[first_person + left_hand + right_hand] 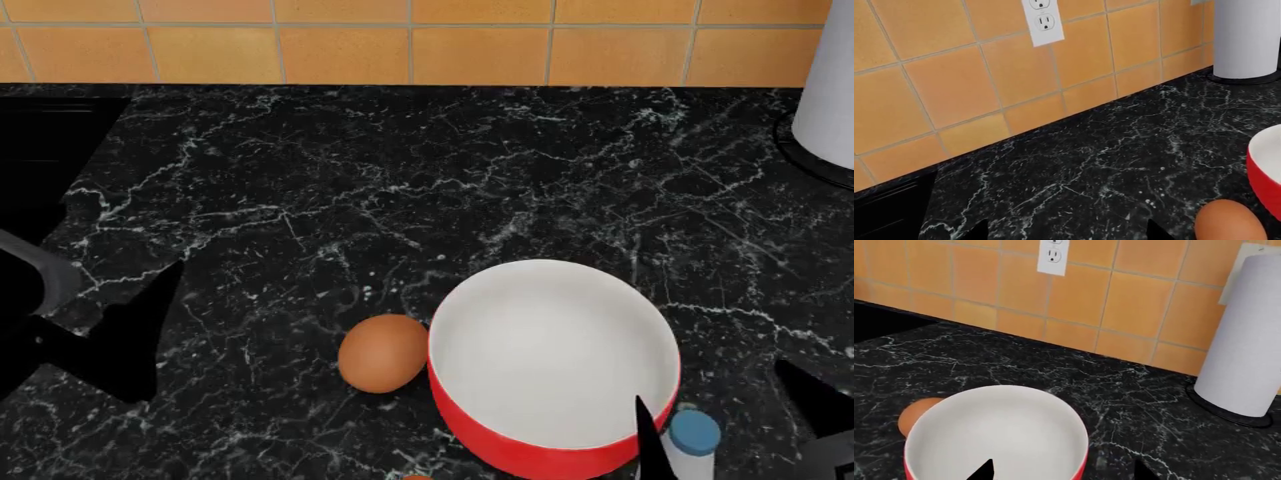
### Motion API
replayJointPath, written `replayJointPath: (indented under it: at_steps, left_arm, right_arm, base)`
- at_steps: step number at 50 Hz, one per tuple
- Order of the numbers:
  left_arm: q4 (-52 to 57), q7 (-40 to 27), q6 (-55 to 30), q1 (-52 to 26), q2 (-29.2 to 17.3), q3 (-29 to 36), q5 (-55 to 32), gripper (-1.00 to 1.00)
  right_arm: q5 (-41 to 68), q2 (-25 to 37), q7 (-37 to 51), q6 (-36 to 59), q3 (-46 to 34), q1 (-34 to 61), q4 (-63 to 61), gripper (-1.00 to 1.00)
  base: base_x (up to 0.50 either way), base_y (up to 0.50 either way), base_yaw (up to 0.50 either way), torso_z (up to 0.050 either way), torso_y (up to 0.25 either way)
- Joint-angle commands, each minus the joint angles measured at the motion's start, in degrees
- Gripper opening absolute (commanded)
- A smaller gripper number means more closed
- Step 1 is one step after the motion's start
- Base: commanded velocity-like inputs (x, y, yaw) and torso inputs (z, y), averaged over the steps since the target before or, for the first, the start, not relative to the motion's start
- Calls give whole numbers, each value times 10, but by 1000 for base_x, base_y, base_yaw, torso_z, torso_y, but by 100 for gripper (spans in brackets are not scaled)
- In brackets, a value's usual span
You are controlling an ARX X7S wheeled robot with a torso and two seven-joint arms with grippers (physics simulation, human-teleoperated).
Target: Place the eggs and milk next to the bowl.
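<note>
Both jaws gape empty; one egg [383, 352] touches the bowl [554, 452], milk [691, 440] just beside it.

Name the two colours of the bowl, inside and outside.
The bowl is white inside and glossy red outside; the head view shows it best.

The milk [689, 440] is cut by the head view's lower edge and partly hidden by a dark finger. A second egg [416, 477] is barely seen at that edge.

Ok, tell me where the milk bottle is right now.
In the head view the milk stands at the bottom right, right beside the bowl at its near-right rim, on the black counter.
</note>
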Motion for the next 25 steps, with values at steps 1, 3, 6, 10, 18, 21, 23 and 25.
replayJointPath:
  at_steps: [1,3,6,10,18,21,23,25]
  left_arm:
    - [-43,12,38,-1,12,-8,-2,100]
    - [-44,13,40,-1,12,-8,-2,100]
    - [-45,15,43,1,10,-9,-2,100]
    - [-45,15,45,4,9,-11,-2,100]
    - [-38,9,46,10,8,-16,-8,100]
    - [-33,5,43,9,7,-20,-12,100]
    - [-29,2,42,8,7,-24,-16,100]
    - [-29,1,43,9,7,-26,-17,100]
  right_arm:
    - [23,4,3,13,17,19,-4,100]
    - [42,11,12,26,23,33,-13,100]
    - [78,25,31,49,33,61,-28,100]
    - [117,40,55,73,41,92,-42,100]
    - [164,58,80,91,71,112,-49,100]
    - [183,64,92,96,86,120,-50,100]
    - [195,68,101,99,95,125,-50,100]
    - [205,70,110,100,104,129,-50,100]
  base:
    - [0,0,0,0,0]
    - [0,0,0,0,0]
    - [0,0,0,0,0]
    - [0,0,0,0,0]
    - [0,0,0,0,0]
    - [0,0,0,0,0]
    - [0,0,0,0,0]
    - [0,0,0,0,0]
